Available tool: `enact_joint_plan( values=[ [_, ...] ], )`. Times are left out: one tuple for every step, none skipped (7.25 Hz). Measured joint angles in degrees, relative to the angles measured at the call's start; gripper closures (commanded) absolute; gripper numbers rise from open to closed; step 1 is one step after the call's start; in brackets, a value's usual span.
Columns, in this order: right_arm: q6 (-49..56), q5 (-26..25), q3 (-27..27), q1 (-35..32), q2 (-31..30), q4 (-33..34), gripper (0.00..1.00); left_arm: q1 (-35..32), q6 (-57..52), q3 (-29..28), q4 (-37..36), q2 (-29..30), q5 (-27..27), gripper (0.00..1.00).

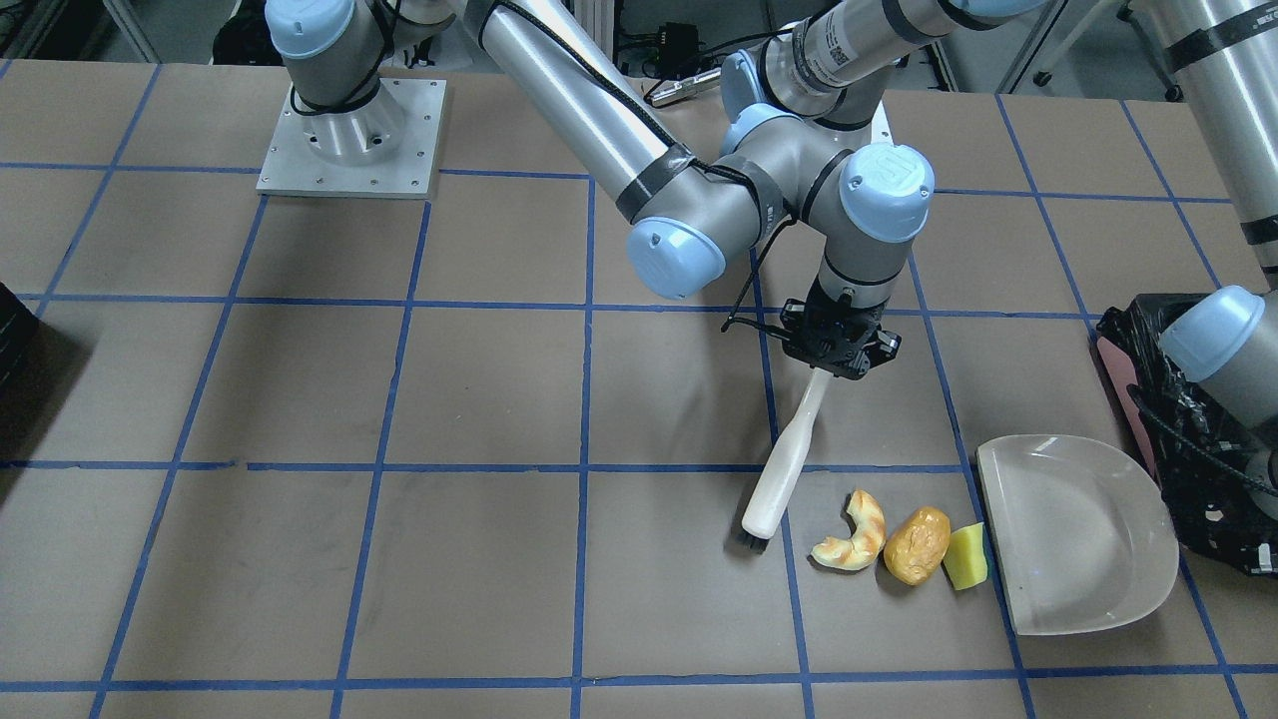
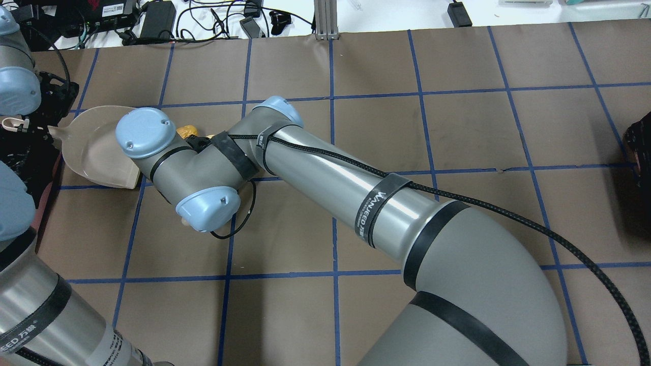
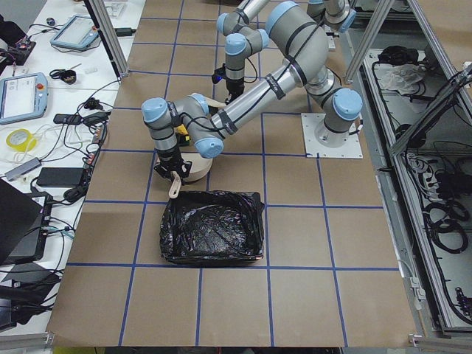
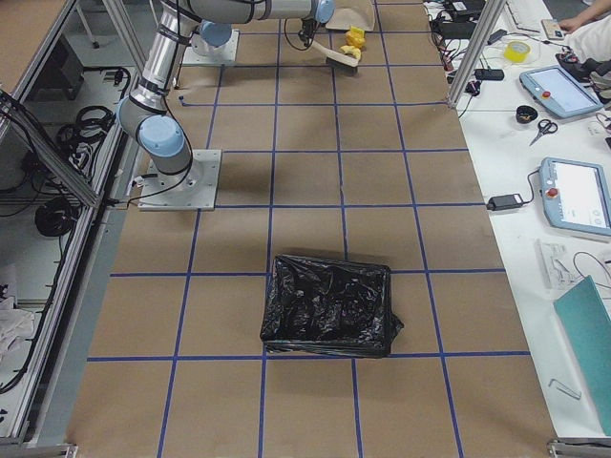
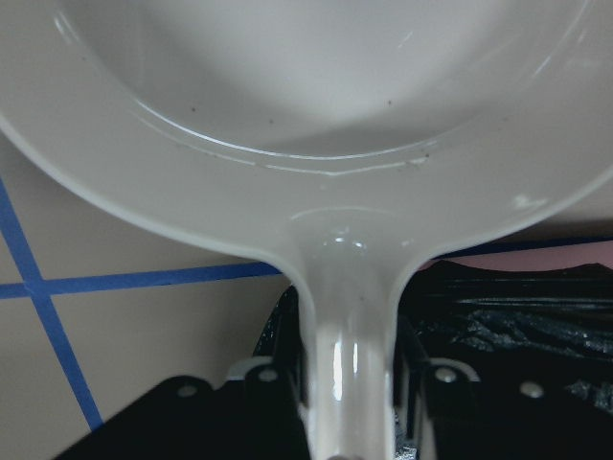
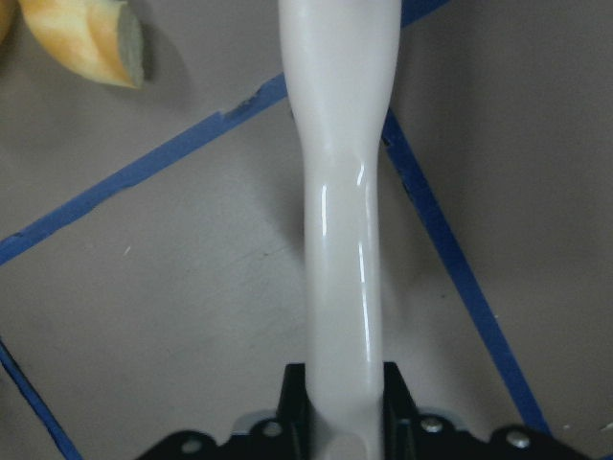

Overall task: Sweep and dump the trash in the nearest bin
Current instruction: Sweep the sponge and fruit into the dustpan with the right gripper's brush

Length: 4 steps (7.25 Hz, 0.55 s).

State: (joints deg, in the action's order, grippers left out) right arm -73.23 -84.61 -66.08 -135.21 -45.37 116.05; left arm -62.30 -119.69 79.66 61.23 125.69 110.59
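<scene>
The trash lies in a row: a tan-white croissant piece (image 1: 854, 534), a golden-brown lump (image 1: 917, 544) and a yellow sponge wedge (image 1: 965, 557) with a green edge. The sponge lies next to the lip of the grey dustpan (image 1: 1078, 529). My right gripper (image 1: 839, 345) is shut on the white brush handle (image 1: 789, 459). The bristles (image 1: 754, 541) rest on the table just beside the croissant, on the side away from the pan. My left gripper (image 5: 350, 388) is shut on the dustpan handle. The pink-sided bin (image 1: 1188, 439), lined with a black bag, stands right beside the pan.
A second black-bagged bin (image 4: 329, 320) stands far off at the other end of the table and shows at the overhead view's right edge (image 2: 641, 147). My right arm (image 2: 315, 173) reaches across the table. Its base plate (image 1: 349, 140) is at the back.
</scene>
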Motion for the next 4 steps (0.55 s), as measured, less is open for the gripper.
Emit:
enact_joint_plan(
  values=[
    [0.37,-0.48,1.49,-0.45,1.23,-0.04,1.00,-0.61,0.76,0.42,-0.52,0.08,-0.01,1.00],
    [2.23,-2.03,2.85,-0.98,2.52,-0.04,1.00,-1.07,1.79,0.85,-1.03,0.18,-0.02,1.00],
    [5.21,-4.25,4.36,-1.58,3.96,-0.04,1.00,-1.31,2.39,1.09,-1.30,0.22,-0.02,1.00],
    [7.62,-5.74,6.43,-2.05,5.57,0.00,1.00,-1.44,2.72,1.24,-1.38,0.24,-0.02,1.00]
  ],
)
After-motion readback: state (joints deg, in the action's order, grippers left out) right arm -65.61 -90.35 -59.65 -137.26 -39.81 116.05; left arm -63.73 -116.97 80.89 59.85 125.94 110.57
